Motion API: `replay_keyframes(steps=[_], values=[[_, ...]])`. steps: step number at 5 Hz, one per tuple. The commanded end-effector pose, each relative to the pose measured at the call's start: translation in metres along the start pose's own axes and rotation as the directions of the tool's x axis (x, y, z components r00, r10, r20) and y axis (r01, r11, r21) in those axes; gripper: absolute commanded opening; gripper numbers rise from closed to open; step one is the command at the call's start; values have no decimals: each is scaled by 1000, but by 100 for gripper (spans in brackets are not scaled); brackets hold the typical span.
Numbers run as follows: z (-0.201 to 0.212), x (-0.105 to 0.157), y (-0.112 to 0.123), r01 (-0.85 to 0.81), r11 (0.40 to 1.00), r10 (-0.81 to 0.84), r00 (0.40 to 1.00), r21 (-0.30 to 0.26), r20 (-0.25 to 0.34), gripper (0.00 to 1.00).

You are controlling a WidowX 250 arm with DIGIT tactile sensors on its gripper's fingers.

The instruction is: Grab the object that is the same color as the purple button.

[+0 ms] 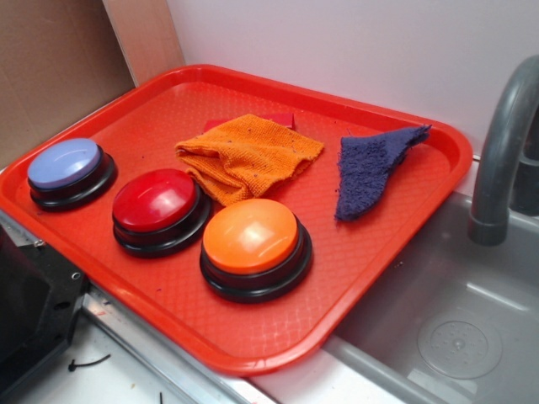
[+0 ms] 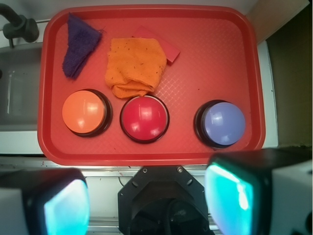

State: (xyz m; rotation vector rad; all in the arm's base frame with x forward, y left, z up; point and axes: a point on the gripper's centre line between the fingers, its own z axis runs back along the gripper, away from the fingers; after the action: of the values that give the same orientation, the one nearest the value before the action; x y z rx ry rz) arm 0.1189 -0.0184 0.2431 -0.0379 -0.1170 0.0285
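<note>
Purple cloth (image 2: 78, 45) lies untouched near the tray's (image 2: 225, 54) corner by the faucet; the gripper (image 2: 146, 205), spread wide and empty, must reach it.

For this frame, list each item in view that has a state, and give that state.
purple cloth: folded, flat on tray, ungrasped
orange cloth: crumpled, partly over a red cloth
red cloth: mostly covered
purple button: upright, untouched
red button: upright
orange button: upright
gripper: open, short of the tray
</note>
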Motion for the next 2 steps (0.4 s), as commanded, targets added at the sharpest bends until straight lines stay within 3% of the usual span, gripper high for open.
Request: replay_keyframes(steps=[1, 2], values=[[0, 0, 0, 0, 1000, 0, 1000, 0, 0, 100], [-13, 19, -8, -107, 994, 107, 993, -2, 38, 100]])
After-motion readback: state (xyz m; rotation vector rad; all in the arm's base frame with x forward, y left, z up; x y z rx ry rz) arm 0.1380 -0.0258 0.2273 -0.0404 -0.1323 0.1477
